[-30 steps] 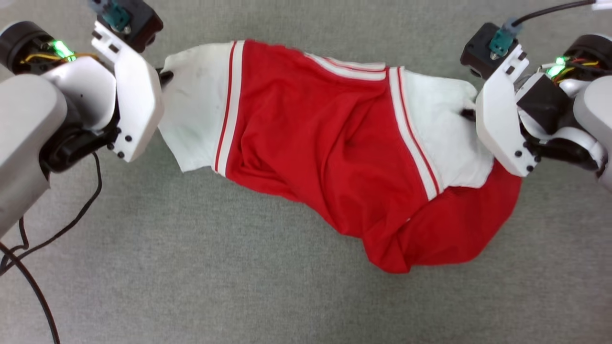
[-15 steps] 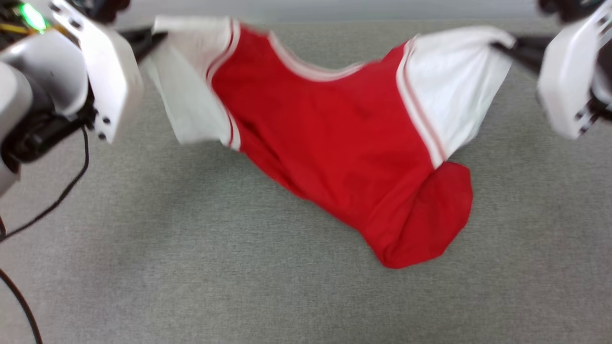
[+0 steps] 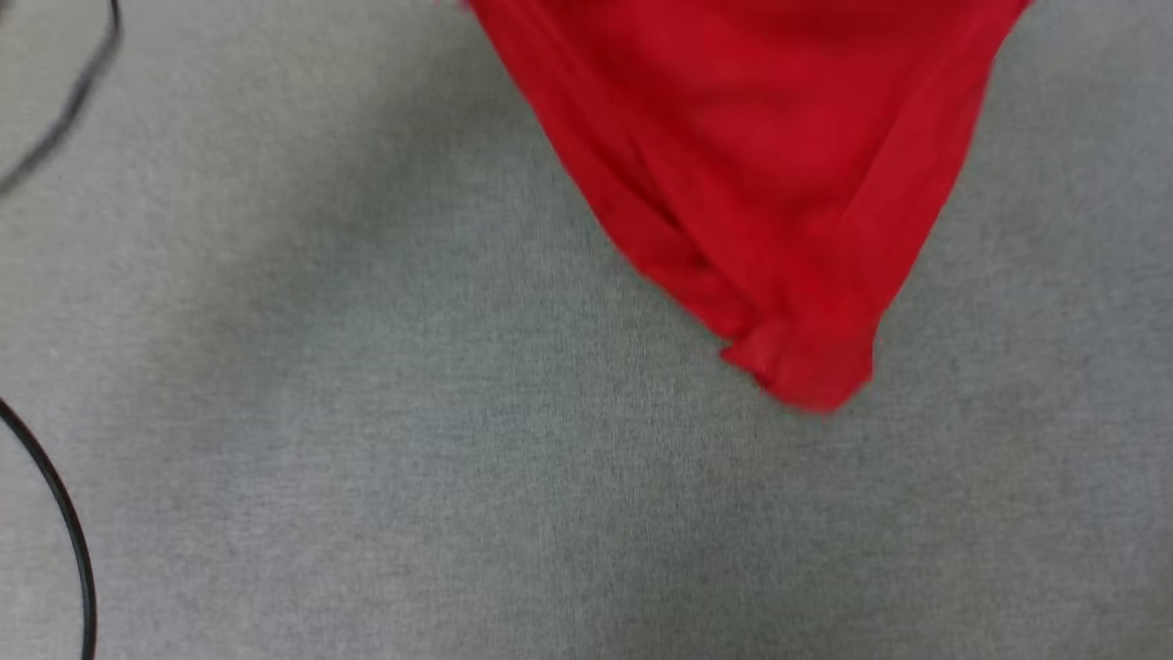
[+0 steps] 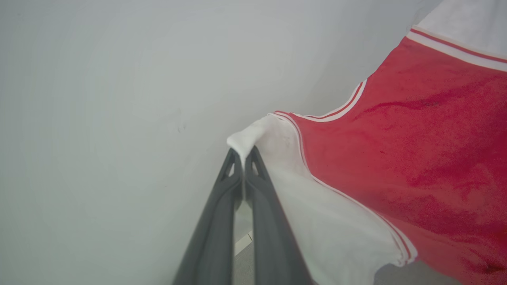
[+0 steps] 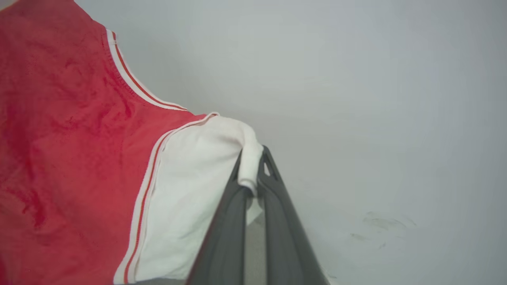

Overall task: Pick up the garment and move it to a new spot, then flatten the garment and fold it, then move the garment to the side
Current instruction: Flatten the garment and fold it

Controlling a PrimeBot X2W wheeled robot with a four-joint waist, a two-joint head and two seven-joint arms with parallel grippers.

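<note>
Garment (image 3: pixel 761 183) hangs off your left tool (image 4: pixel 243 158) and right tool (image 5: pixel 253 174), each clamped on just a pinch of white sleeve; swing hard and one probably slips.

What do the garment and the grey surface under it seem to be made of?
The garment: soft knit fabric, perhaps a synthetic sports cloth, matte; it hangs in loose folds and shows a fuzzy texture. The surface below: grey, matte, probably woven cloth or felt; a fine speckled grain shows, somewhat blurred.
</note>
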